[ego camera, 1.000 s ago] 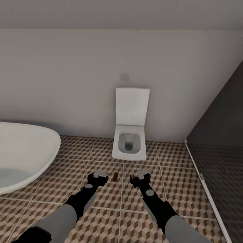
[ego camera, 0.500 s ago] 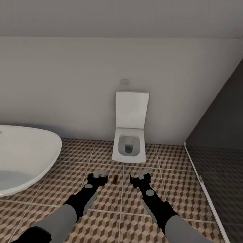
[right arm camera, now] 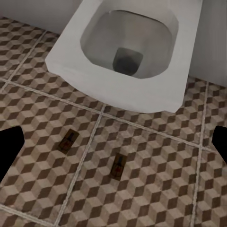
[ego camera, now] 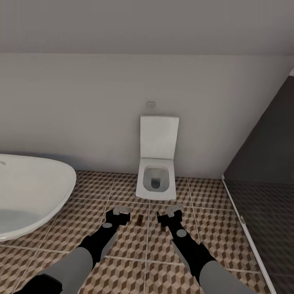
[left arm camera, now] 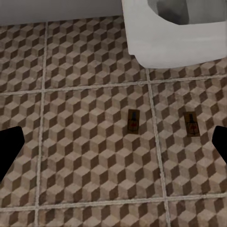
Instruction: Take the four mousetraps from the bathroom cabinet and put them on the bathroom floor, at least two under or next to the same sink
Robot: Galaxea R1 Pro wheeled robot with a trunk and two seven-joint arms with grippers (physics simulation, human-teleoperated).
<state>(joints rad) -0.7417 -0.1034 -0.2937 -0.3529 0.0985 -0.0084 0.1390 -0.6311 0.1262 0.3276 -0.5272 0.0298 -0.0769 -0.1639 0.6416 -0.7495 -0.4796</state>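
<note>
Both grippers, left [ego camera: 121, 215] and right [ego camera: 169, 215], are hanging released over the floor [ego camera: 212, 228], flanking two traps [left arm camera: 134, 121] lying lengthwise toward the toilet [ego camera: 156, 179].

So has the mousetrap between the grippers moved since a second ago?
No. The mousetrap keeps its spot on the same tile before the toilet; the camera shifted.

Cube-patterned bathroom floor [ego camera: 212, 228], two mousetraps [left arm camera: 134, 121] lying flat side by side, just near of the white toilet [ego camera: 157, 179], bathtub [ego camera: 28, 196] far left
</note>
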